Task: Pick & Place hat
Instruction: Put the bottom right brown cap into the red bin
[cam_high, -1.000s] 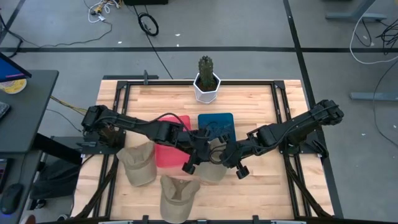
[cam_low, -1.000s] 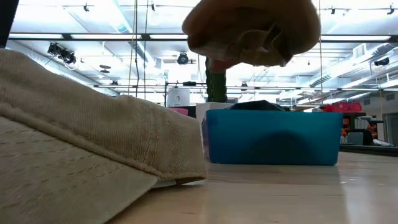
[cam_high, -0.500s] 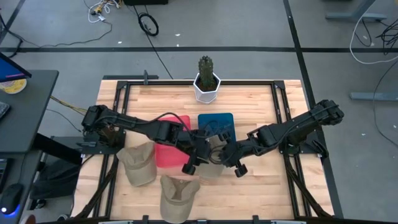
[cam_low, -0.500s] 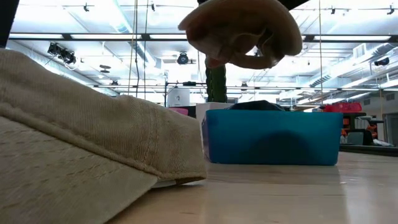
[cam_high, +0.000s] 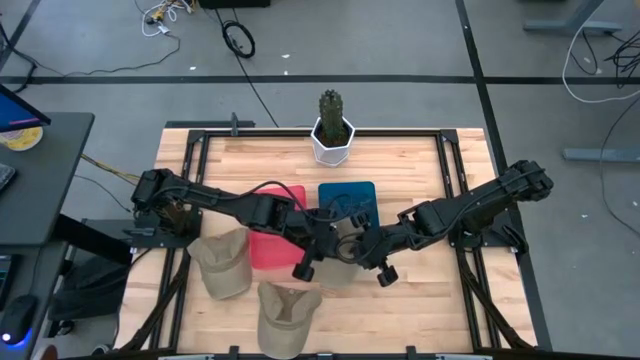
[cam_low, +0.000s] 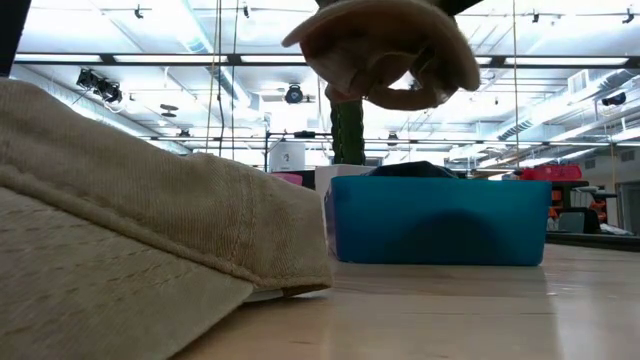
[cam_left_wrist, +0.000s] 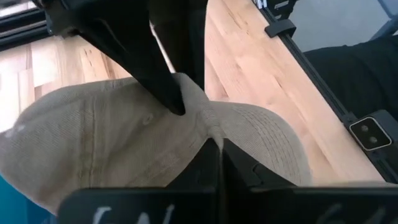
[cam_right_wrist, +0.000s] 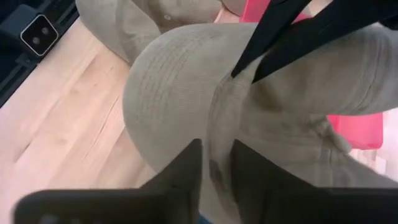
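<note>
A tan hat (cam_high: 336, 270) (cam_low: 385, 50) hangs in the air mid-table, between my two grippers, just near of the blue bin (cam_high: 347, 200). My left gripper (cam_high: 338, 246) (cam_left_wrist: 219, 146) reaches in from the left and is shut on its crown. My right gripper (cam_high: 358, 250) (cam_right_wrist: 216, 163) comes from the right, with the cloth between its fingers. Two more tan hats (cam_high: 222, 262) (cam_high: 285, 315) lie on the table at the near left. My left gripper pinches a raised fold of the hat's crown (cam_left_wrist: 208, 121) between its two shut fingers, coming in slanting down from the table's left. The hat is lifted clear of the table. My right gripper has a ridge of the crown cloth (cam_right_wrist: 217, 112) between its two fingers, which stand slightly apart. It comes from the table's right, opposite the left gripper; its fingertips (cam_left_wrist: 174, 99) meet the same fold. The hat hangs clear of the table.
A red bin (cam_high: 275, 235) stands left of the blue bin. A white pot with a cactus (cam_high: 332, 135) stands at the far edge. The nearest hat (cam_low: 130, 250) fills the left of the low view. Bare wood (cam_high: 420, 290) lies at the near right.
The held hat has drifted slightly toward the table's left, its hanging underside drawn up and bunched. My right gripper has edged toward the left arm.
</note>
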